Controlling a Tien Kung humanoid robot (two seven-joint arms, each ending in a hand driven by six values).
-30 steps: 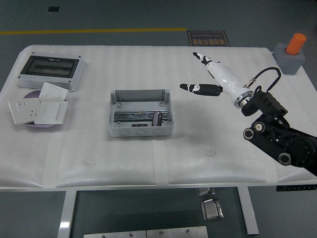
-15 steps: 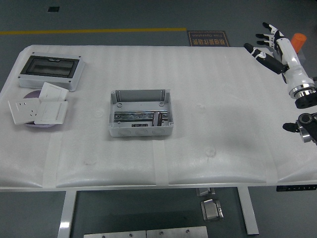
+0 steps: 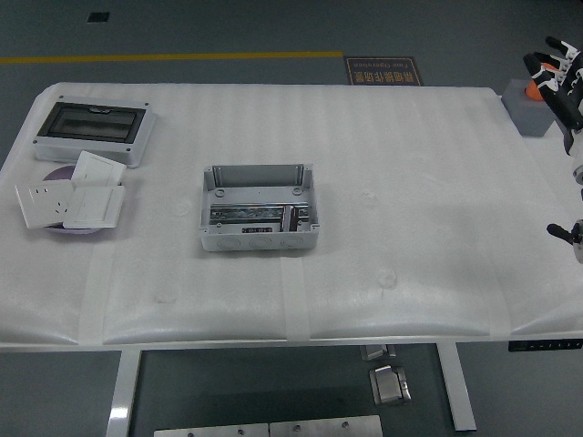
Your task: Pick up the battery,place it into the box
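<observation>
Since withdrawn: right hand (image 3: 557, 71) (fingers spread), edgeward.

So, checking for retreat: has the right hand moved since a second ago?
Yes. The right hand went right, away from the box, to the table's far-right corner.

Right hand (image 3: 560, 75) at far right edge, fingers spread, empty.

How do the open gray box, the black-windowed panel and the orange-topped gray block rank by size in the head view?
1. Black-windowed panel and open gray box: too alike to rank, and the panel lies farther away.
2. Orange-topped gray block: clearly smallest, partly hidden by the right hand.
</observation>
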